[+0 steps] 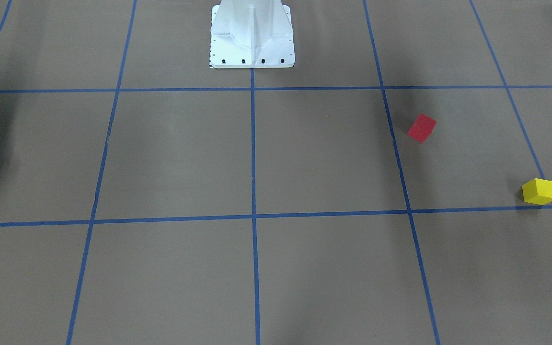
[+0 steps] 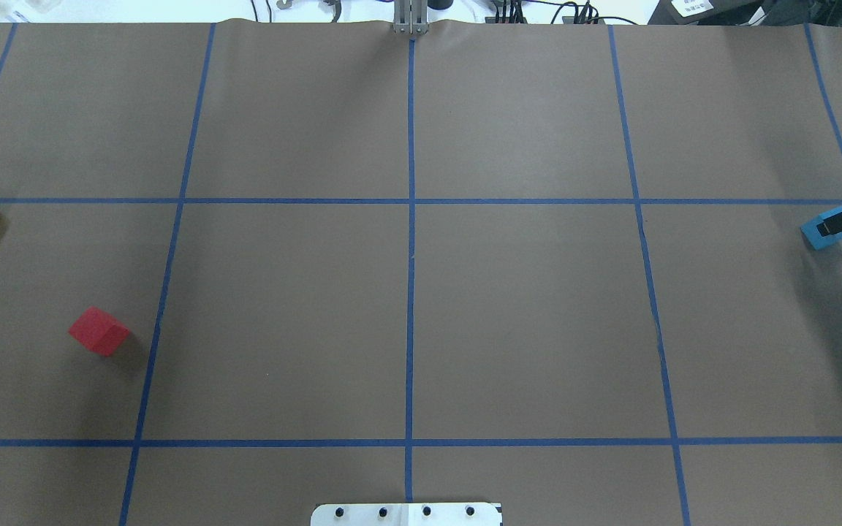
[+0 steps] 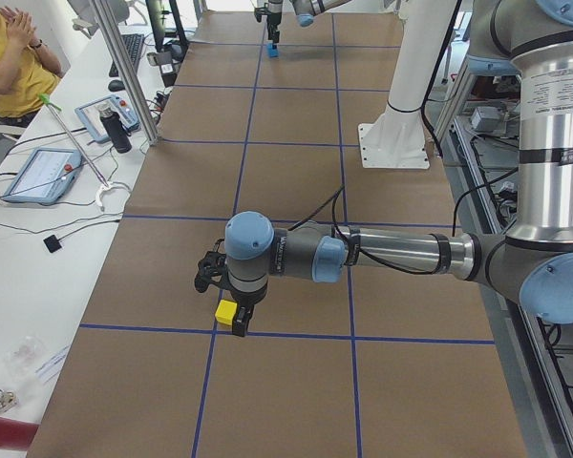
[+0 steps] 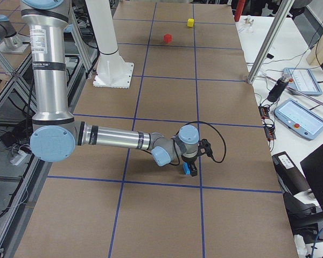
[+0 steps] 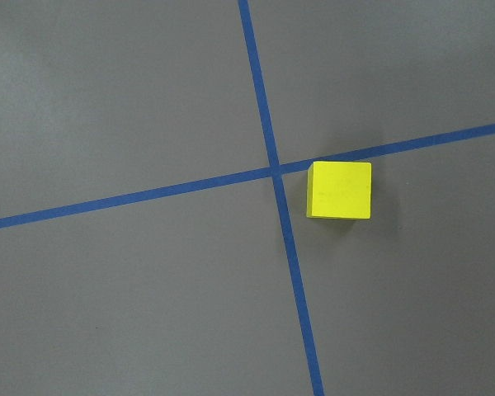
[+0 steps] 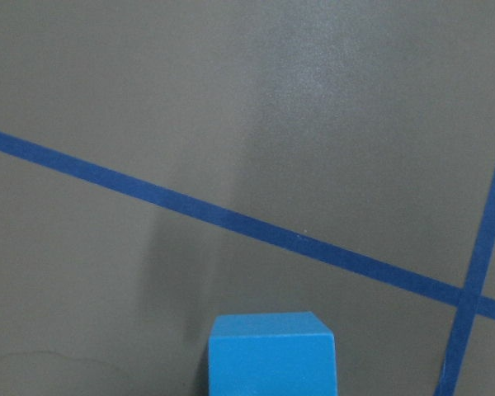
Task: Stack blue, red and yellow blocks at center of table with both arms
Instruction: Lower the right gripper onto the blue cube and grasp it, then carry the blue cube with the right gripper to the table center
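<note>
Three cube blocks, none with a long axis, lie well apart on brown paper (image 2: 523, 314) taped with a blue grid (image 2: 411, 292).
Red block (image 2: 99, 331) sits left, askew to the grid. Farther out, the left gripper (image 3: 237, 322), open, hangs over the yellow block (image 3: 226, 312). The right gripper (image 4: 187, 164), fingers spread, is at the blue block (image 4: 190, 170).

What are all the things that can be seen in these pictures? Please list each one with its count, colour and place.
yellow cube-shaped block: one, yellow, robot's far left, beside a tape crossing.
red cube-shaped block: one, red, robot's left side, nearer the base than the yellow one.
blue cube-shaped block: one, blue, robot's far right edge.
tape grid lines: several, blue, across the brown paper-covered table.
metal base plate: one, white, middle of the robot's table edge.
person: one, yellow shirt, at the side bench.
left gripper: one, black, over the yellow block; open.
right gripper: one, black, at the blue block; open.
</note>
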`<action>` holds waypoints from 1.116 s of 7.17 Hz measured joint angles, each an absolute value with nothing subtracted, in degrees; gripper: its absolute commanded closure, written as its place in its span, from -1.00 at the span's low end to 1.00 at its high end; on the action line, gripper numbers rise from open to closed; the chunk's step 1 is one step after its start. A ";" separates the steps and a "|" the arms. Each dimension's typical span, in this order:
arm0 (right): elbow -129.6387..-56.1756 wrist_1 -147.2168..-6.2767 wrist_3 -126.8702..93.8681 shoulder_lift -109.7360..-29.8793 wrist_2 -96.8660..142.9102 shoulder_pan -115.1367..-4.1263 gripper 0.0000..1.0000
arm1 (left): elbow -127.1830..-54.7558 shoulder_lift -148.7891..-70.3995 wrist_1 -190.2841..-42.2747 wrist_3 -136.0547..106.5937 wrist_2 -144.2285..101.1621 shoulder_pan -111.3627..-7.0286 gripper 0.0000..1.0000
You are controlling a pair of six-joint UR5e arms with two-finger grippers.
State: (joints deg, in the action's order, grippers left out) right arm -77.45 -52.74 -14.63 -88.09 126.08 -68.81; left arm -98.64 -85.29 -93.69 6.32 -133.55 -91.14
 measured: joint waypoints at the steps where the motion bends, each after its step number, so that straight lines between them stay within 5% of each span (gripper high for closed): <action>1: -76.65 -52.74 -14.68 -87.92 125.30 -68.35 0.46 | -98.64 -85.27 -93.69 6.32 -133.57 -91.14 -1.00; 2: -76.30 -52.74 -14.70 -87.90 124.95 -67.91 0.91 | -98.67 -85.26 -93.69 6.33 -133.59 -91.14 -1.00; 3: -76.21 -52.71 -14.67 -87.89 124.84 -67.30 1.00 | -98.69 -85.26 -93.69 6.35 -133.59 -91.14 -1.00; 8: -80.93 -52.46 -21.76 -82.15 125.34 -64.84 1.00 | -98.70 -85.18 -93.69 6.42 -133.63 -91.14 -1.00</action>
